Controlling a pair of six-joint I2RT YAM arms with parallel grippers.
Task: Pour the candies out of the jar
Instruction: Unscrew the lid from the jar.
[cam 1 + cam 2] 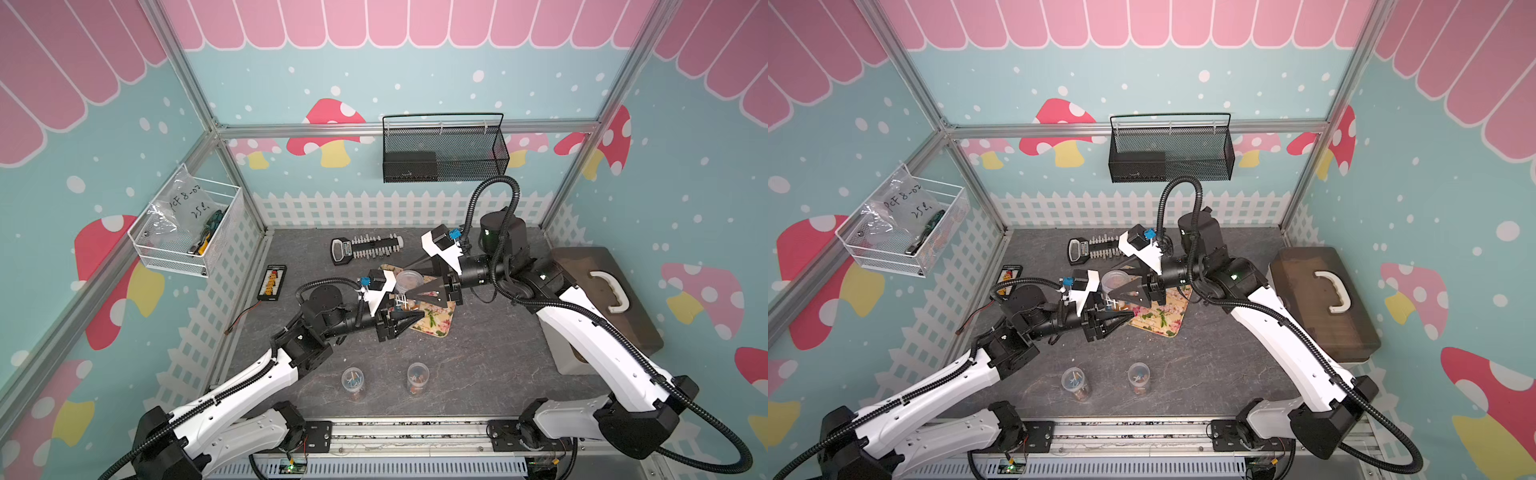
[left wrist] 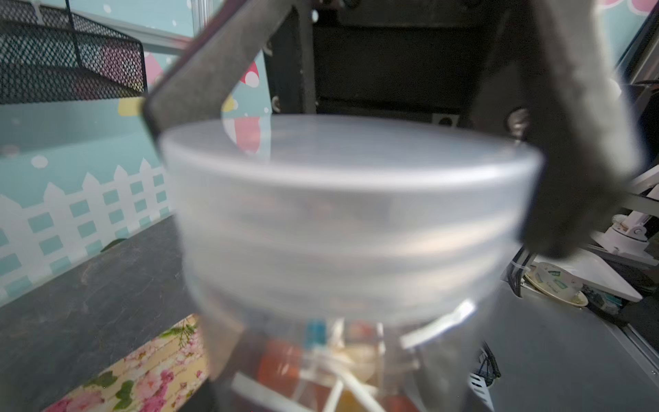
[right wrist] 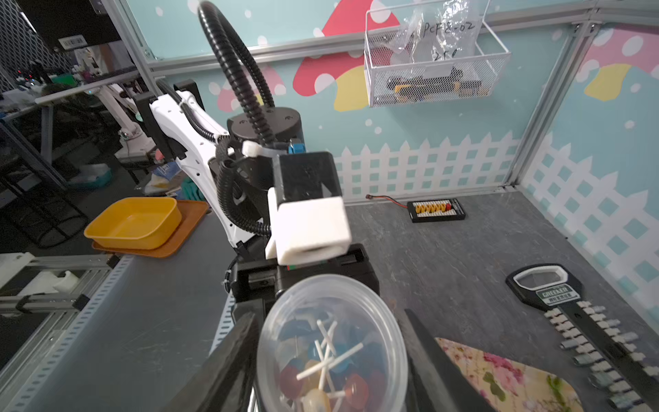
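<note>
Jar (image 2: pixel 321 356): small, clear plastic, mid-frame in both top views, roughly upright over a floral mat (image 1: pixel 434 324). Lid (image 2: pixel 349 185) still on. Candies (image 3: pixel 321 367) heaped inside, sticks crossed.

Left gripper (image 1: pixel 405 311) is clamped on the lower body. Right gripper (image 3: pixel 328 315) straddles the lid, one finger each side; pressing or just clear, cannot tell.

Judgement: light, smooth, thin wall likely flexes, may slip when tipped. Best hold is low on the body, under the threads. Sticks could bridge at the mouth.
</note>
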